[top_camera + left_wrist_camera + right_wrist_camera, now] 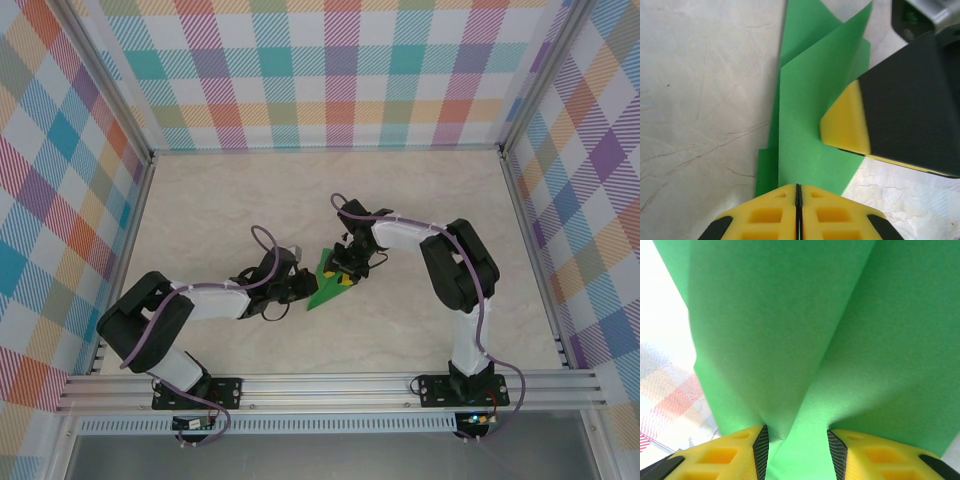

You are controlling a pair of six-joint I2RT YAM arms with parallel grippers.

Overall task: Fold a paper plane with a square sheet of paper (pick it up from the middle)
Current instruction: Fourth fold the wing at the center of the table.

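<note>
The square sheet of paper lies at the table's middle, bright green and folded into a narrow pointed shape. My left gripper is at its left end. In the left wrist view its yellow jaws are pressed together on the near edge of the sheet of paper, where a flap stands up. My right gripper comes in from the right, and one of its yellow fingertips touches that flap. The right wrist view has my right gripper open, straddling a raised fold of the paper.
The marble-look table is bare around the paper. Checked walls close in the back and both sides. An aluminium rail runs along the near edge, where the arm bases are bolted.
</note>
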